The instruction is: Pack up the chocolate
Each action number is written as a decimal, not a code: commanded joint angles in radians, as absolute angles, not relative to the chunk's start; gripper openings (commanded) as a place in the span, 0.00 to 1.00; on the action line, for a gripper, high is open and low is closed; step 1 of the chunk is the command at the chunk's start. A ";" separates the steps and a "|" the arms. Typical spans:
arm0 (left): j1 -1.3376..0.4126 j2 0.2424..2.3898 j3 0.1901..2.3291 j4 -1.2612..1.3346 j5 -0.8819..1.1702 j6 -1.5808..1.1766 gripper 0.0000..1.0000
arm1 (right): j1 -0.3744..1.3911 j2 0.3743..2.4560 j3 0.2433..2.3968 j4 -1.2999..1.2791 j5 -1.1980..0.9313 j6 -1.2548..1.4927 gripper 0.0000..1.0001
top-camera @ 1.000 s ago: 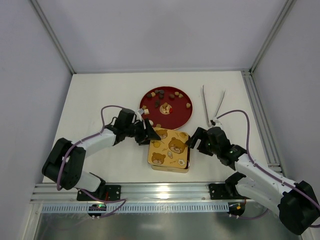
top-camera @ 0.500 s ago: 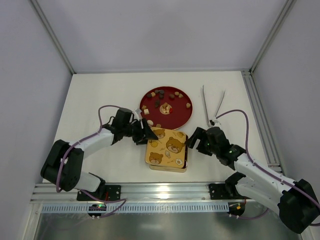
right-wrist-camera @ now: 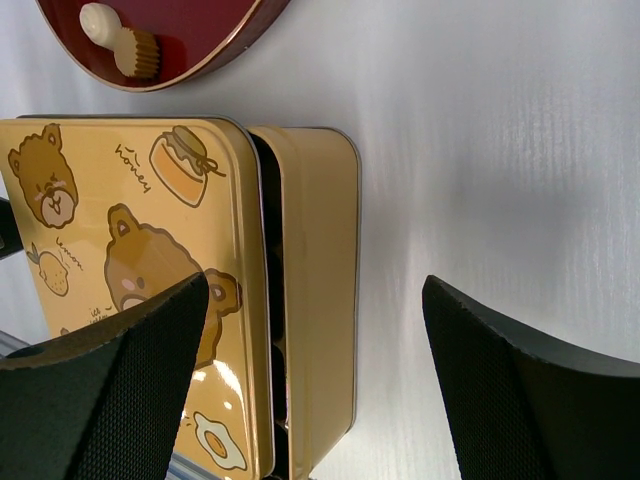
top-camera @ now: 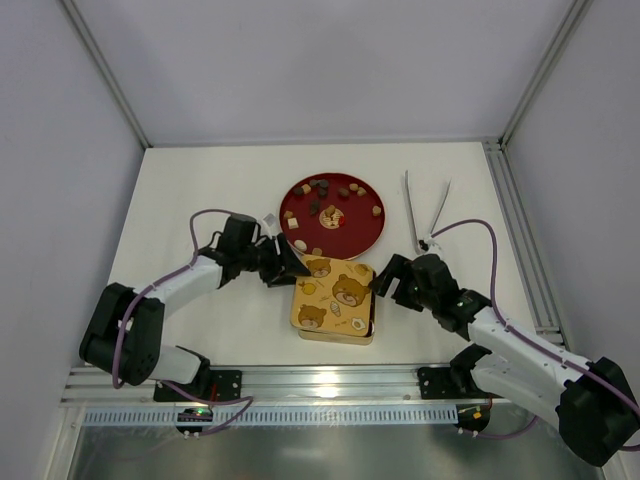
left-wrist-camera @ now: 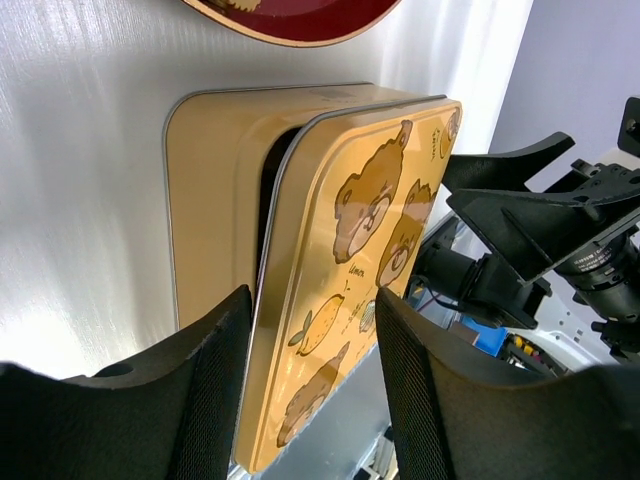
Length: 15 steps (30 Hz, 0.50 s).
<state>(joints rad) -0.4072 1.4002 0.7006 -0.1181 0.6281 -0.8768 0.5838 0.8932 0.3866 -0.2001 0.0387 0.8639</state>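
The chocolate [top-camera: 320, 189] is several small tan, dark and cream pieces lying on the red plate [top-camera: 357, 236]. One cream and one tan piece [right-wrist-camera: 120, 47] show in the right wrist view. In front of the plate is a gold tin [top-camera: 368, 325] with a bear-printed lid [top-camera: 335, 296]. The lid [left-wrist-camera: 370, 260] rests askew on the base [left-wrist-camera: 215, 200], with a dark gap along the edge. My left gripper [top-camera: 283, 268] is open at the tin's left side, and the lid's edge lies between its fingers [left-wrist-camera: 312, 310] without contact. My right gripper [top-camera: 383, 282] is open wide around the tin's right edge [right-wrist-camera: 315, 290].
Metal tongs [top-camera: 425, 210] lie to the right of the plate. The white enclosure walls stand to the left, right and behind. An aluminium rail [top-camera: 320, 378] runs along the near table edge.
My left gripper has moved slightly to the left, still at the tin. The lid still lies askew on the tin. The right arm has barely moved.
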 commanded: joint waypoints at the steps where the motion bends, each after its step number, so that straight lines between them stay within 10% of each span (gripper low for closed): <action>1: -0.402 1.376 0.692 -0.129 0.664 -0.859 0.52 | 0.595 0.897 0.387 -0.150 0.057 0.865 0.87; 15: -0.402 1.385 0.690 -0.190 0.614 -0.838 0.46 | 0.635 0.920 0.394 -0.118 0.063 0.877 0.87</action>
